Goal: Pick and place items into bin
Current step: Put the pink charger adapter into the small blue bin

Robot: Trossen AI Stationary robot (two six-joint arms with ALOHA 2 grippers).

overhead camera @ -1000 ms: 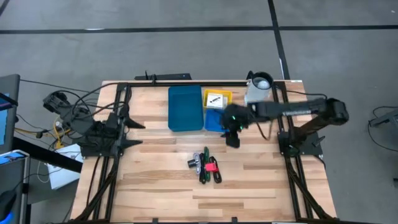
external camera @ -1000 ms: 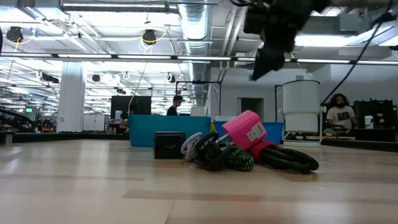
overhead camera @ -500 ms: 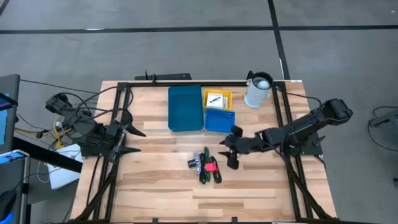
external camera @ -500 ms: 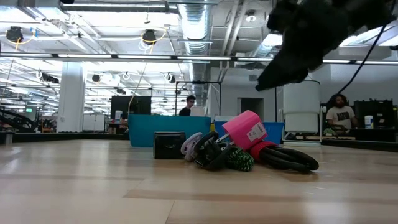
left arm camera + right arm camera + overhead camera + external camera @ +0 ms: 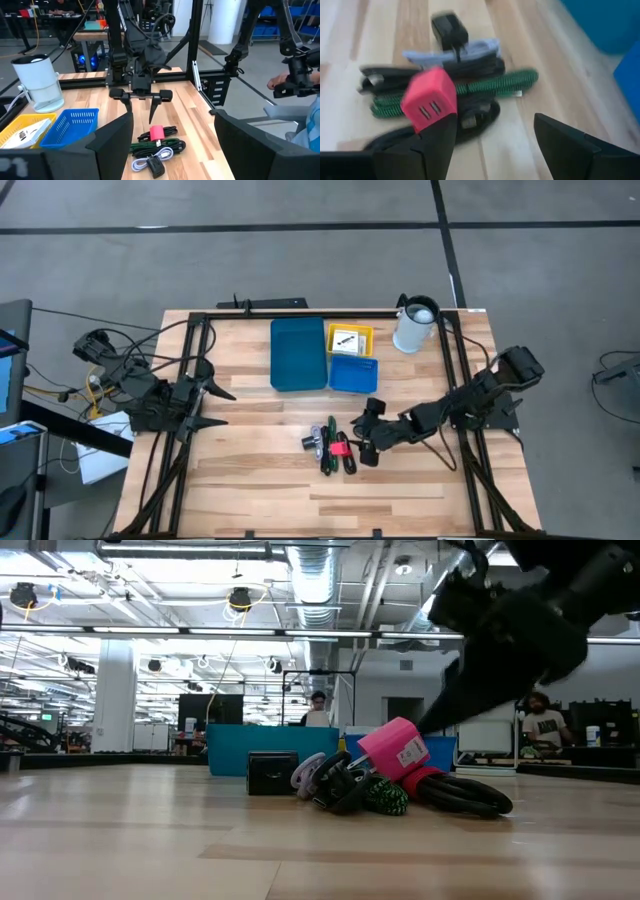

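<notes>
The items lie in one pile [image 5: 330, 446] on the wood: a green braided cable [image 5: 470, 86], black cables, a red charger block [image 5: 429, 97], a pale grey piece and a black plug [image 5: 449, 30]. The bin is three trays: teal [image 5: 298, 354], yellow [image 5: 350, 338] holding a white card, and bright blue [image 5: 353, 374]. My right gripper [image 5: 358, 440] is open, low at the pile's right side, its fingers pointing at the red block [image 5: 157, 133] without touching it. My left gripper [image 5: 210, 407] waits open at the table's left.
A white jug [image 5: 415, 326] stands at the far right corner, beside the yellow tray. Black frame rails run along both table sides. Bare wood lies near and left of the pile. People sit in the room beyond the table.
My right gripper has moved from above the bright blue tray toward the table's near edge and down, ending low beside the pile's right side. The pile and trays have stayed put.
</notes>
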